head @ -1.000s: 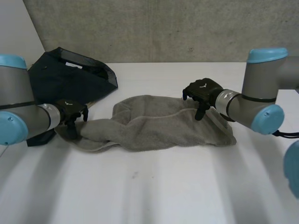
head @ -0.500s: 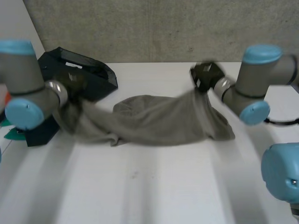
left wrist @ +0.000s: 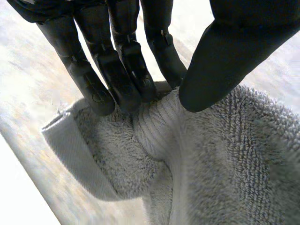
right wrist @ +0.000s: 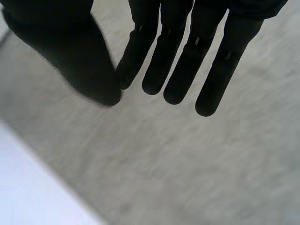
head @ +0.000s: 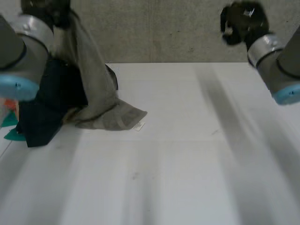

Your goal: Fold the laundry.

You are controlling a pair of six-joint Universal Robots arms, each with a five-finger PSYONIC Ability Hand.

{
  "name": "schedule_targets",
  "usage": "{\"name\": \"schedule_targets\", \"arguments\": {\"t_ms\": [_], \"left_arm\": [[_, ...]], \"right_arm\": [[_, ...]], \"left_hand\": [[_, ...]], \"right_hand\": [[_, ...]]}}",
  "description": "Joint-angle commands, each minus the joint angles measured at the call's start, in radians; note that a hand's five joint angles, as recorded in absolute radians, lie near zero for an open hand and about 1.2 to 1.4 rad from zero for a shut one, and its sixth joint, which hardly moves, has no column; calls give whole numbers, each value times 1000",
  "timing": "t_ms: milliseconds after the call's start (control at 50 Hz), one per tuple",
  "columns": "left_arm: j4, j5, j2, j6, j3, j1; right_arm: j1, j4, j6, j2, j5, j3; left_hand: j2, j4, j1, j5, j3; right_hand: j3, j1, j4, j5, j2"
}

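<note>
A grey towel [head: 93,79] hangs from my left hand [head: 49,8], which is raised high at the far left. The towel's lower end lies crumpled on the white table [head: 187,164]. In the left wrist view my left hand [left wrist: 117,61] pinches a bunched edge of the towel [left wrist: 225,154] between straight fingers and thumb. My right hand [head: 243,21] is raised high at the far right, well away from the towel. In its own wrist view my right hand [right wrist: 187,61] has its thumb tip against the first finger, with nothing between them.
A black bag or garment [head: 47,103] lies at the table's left, partly behind the hanging towel. A small white tag [head: 138,125] lies beside the towel's lower end. Green and orange items [head: 9,119] sit at the far left edge. A concrete wall [head: 164,28] backs the table.
Both hands closed on the towel's ends and rose. The towel has come out of the right hand and swung left, now hanging from the left hand alone.
</note>
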Motion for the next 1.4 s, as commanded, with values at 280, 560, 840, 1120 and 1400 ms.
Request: {"name": "schedule_targets", "arguments": {"t_ms": [280, 560, 840, 1120, 1400], "left_arm": [[-57, 139, 352, 192, -193, -11], [-148, 196, 485, 195, -183, -69], [-163, 159, 487, 224, -175, -59], [-332, 135, 504, 236, -314, 82], [-298, 89, 173, -96, -500, -3]], "right_arm": [[142, 357, 202, 154, -217, -137], [347, 302, 545, 374, -206, -332], [389, 340, 529, 402, -71, -292], [157, 325, -77, -13, -3, -12], [203, 314, -203, -5, 85, 82]], "left_hand": [[200, 197, 248, 234, 203], [200, 197, 248, 234, 203], [200, 197, 248, 234, 203], [200, 197, 248, 234, 203], [-818, -821, -770, -784, -816]], "right_hand": [[-528, -516, -532, -530, -525], [-570, -557, -573, -571, -566], [344, 357, 340, 342, 348], [344, 357, 340, 342, 348], [344, 357, 340, 342, 348]]}}
